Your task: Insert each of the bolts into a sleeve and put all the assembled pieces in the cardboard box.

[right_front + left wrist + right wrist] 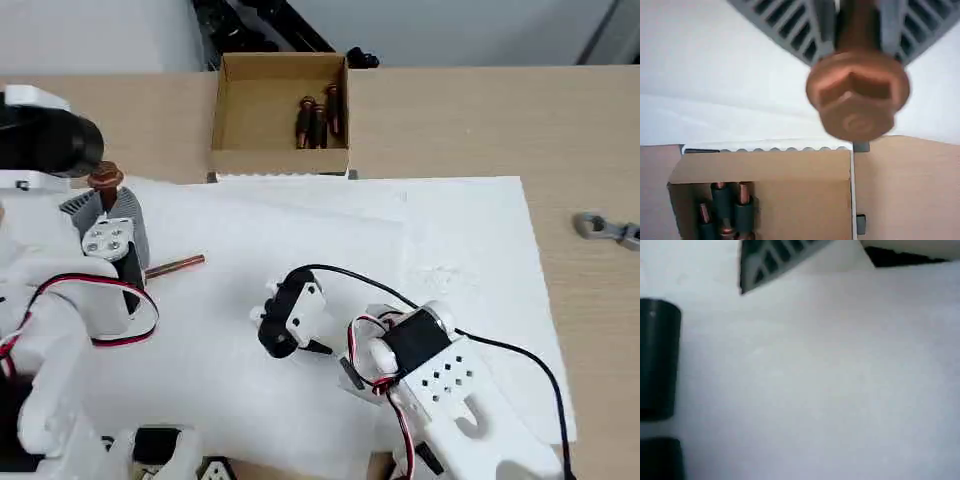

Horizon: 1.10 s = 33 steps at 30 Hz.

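Note:
My left gripper (106,198) is shut on a copper bolt (105,179) and holds it above the white sheet's far left corner, near the cardboard box (228,150). In the left wrist view the bolt (857,95) points its hex head at the camera, with the grey fingers (790,25) on either side of its shank. The box (765,170) holds several bolts in dark sleeves (316,120). A second copper bolt (176,265) lies on the sheet beside the left arm. My right gripper (284,320) hovers low over the middle of the sheet. Two dark sleeves (657,357) show in the right wrist view.
A white sheet (430,230) covers most of the wooden table (560,130). A metal wrench (603,228) lies on the bare wood at the right. Cables loop from the right arm across the sheet's near part.

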{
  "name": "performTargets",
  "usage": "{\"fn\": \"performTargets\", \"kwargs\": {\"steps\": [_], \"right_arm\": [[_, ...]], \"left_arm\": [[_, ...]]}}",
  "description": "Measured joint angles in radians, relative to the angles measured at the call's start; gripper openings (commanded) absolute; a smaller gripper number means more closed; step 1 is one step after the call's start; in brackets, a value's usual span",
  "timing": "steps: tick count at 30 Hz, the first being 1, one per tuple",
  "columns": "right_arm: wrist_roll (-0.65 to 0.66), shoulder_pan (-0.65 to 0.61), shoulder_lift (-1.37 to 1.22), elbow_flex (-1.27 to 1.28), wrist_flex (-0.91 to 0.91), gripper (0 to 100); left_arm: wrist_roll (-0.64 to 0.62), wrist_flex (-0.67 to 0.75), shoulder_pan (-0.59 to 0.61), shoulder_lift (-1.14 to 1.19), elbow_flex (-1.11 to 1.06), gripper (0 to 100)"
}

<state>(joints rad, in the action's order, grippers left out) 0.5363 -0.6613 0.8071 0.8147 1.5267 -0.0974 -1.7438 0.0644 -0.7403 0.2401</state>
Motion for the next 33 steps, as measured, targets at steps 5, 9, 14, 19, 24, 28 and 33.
{"fn": "performTargets", "kwargs": {"steps": [5,9,14,19,24,28,33], "right_arm": [[0.0,0.0,0.0,0.055,-0.066,24.9],[0.0,0.002,0.0,0.121,-0.121,24.9],[0.0,0.002,0.0,0.203,-0.206,24.8],[0.0,0.002,0.0,0.295,-0.302,24.8],[0.0,0.003,0.0,0.364,-0.371,24.8],[0.002,0.003,0.0,0.374,-0.394,24.8],[0.003,0.003,0.002,0.397,-0.42,24.7]], "left_arm": [[0.0,0.0,0.0,0.0,0.0,0],[0.0,0.0,0.0,0.0,0.0,0],[0.0,0.0,0.0,0.0,0.0,0],[0.0,0.0,0.0,0.0,0.0,0],[0.0,0.0,0.0,0.0,-0.003,0],[0.0,0.0,0.0,0.0,-0.003,0],[0.0,0.0,0.0,0.0,-0.003,0]]}}
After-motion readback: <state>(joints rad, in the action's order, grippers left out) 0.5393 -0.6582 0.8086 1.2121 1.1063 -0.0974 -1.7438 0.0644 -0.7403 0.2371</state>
